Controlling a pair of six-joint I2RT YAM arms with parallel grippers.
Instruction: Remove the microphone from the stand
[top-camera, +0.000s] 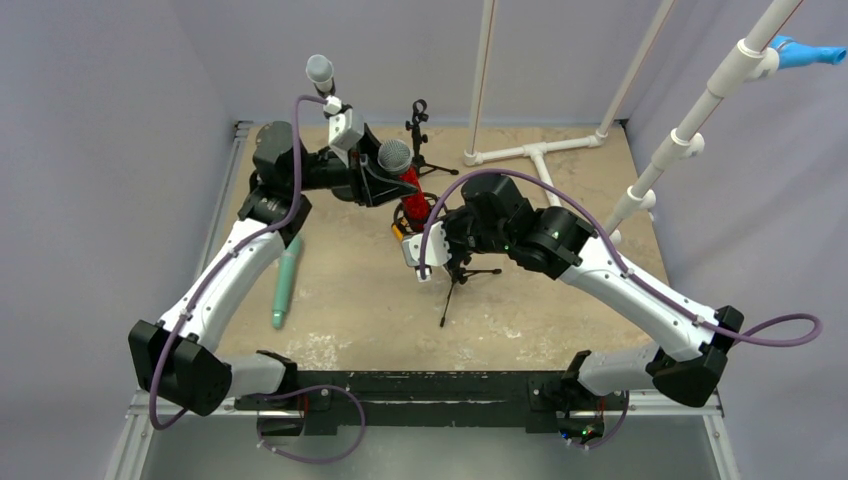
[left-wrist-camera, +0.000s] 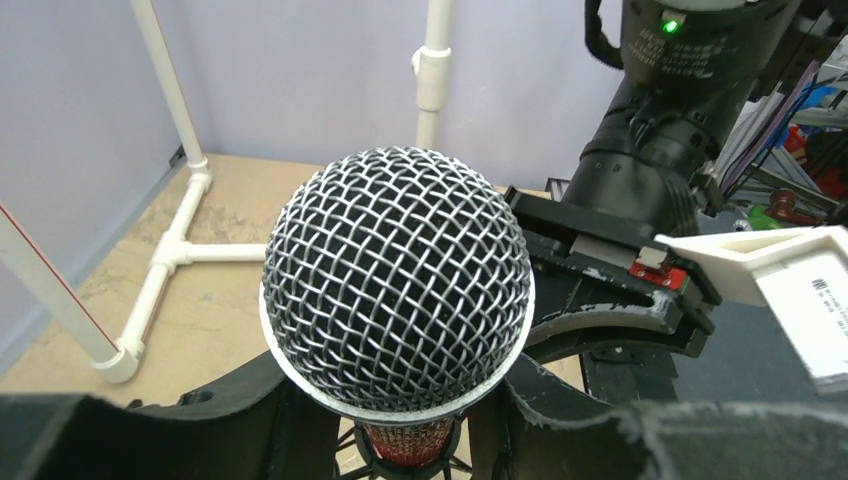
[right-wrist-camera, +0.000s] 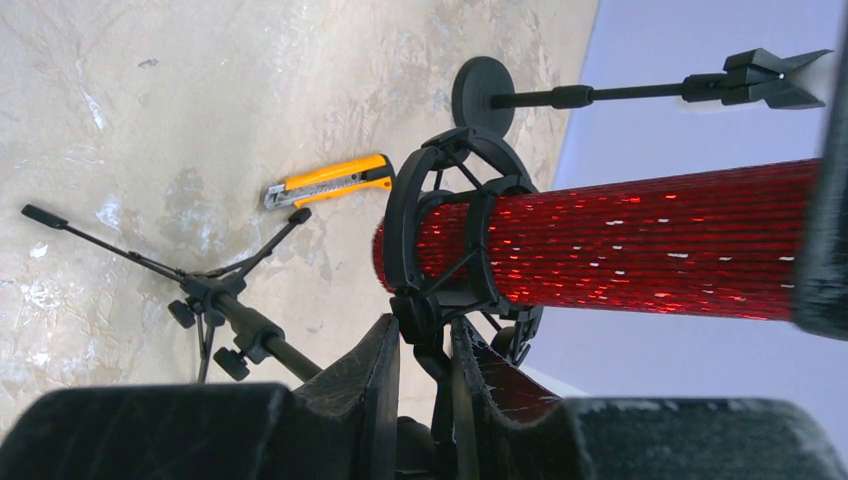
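The microphone has a silver mesh head and a glittery red body. Its body runs through the black ring mount at the top of the tripod stand. My left gripper is shut on the red body just under the head, one finger on each side. My right gripper is shut on the stand's neck directly below the ring mount. In the top view the left gripper sits at the left of the microphone. There the right gripper is in front of it, over the stand.
A yellow utility knife lies on the table by the stand's legs. A second black stand rises at the back. A teal microphone lies at the left, and a grey-headed one is upright behind my left arm. White pipes cross the back right.
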